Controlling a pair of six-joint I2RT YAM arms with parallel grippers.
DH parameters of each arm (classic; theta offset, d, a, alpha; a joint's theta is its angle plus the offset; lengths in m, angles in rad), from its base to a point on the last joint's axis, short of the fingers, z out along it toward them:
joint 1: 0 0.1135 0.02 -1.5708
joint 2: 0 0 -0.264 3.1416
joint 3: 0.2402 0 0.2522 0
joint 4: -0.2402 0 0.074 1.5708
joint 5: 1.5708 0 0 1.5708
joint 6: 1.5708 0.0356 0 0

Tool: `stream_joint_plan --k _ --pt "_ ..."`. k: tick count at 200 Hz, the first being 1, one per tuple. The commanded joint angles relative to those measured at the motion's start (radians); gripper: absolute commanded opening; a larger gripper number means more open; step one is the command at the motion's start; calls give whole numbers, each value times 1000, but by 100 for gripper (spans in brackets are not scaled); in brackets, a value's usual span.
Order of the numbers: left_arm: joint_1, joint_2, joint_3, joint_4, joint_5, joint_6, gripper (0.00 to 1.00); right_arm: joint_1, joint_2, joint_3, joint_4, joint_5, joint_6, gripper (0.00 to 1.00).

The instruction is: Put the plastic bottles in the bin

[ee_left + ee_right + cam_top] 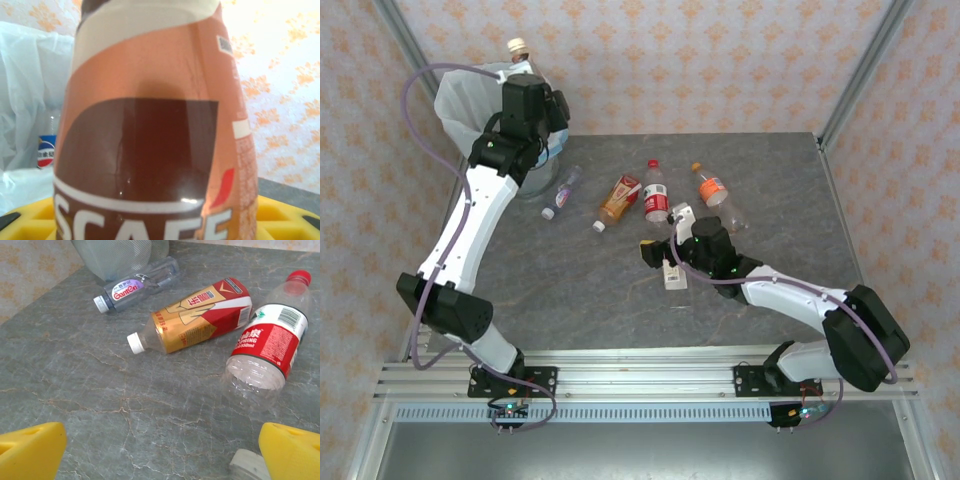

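- Closest to us, the brown bottle (155,125) stands upright in the left hand (525,72), which is closed on its body. We judge that this grip keeps it steady for a clean drop.
- Left hand and bottle hang at the right edge of the bin (448,100), so moving further left before letting go should land the bottle in the white bag.
- Five more bottles lie on the desk (570,290), one of them under our right hand. We see a clear bottle (135,285) just by the bin's foot, then a gold bottle (195,315) with its cap toward us. Next comes a red bottle (265,350), and an orange bottle (715,195) is farthest right.
- Our right hand (660,260) sits low over the desk, jaws spread wide and empty. It faces the gold and red bottles, and we think it is poised for the next pick.
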Motion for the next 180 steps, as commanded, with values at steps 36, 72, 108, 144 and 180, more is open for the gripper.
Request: stream_joint_plan --k 36,72,108,144,180 --pt "148 199 304 -114 -1 36 53 -3 21 58 -32 -65 49 99" --pt "235 365 501 -176 -8 31 53 -4 26 74 -44 -47 14 99" --pt "292 500 628 -198 10 27 53 -4 22 63 -37 -47 15 99" --pt "323 565 676 -198 -5 71 54 -4 28 64 -38 -69 41 99" --pt "336 621 696 -190 -28 138 56 -4 23 76 -25 -56 65 99"
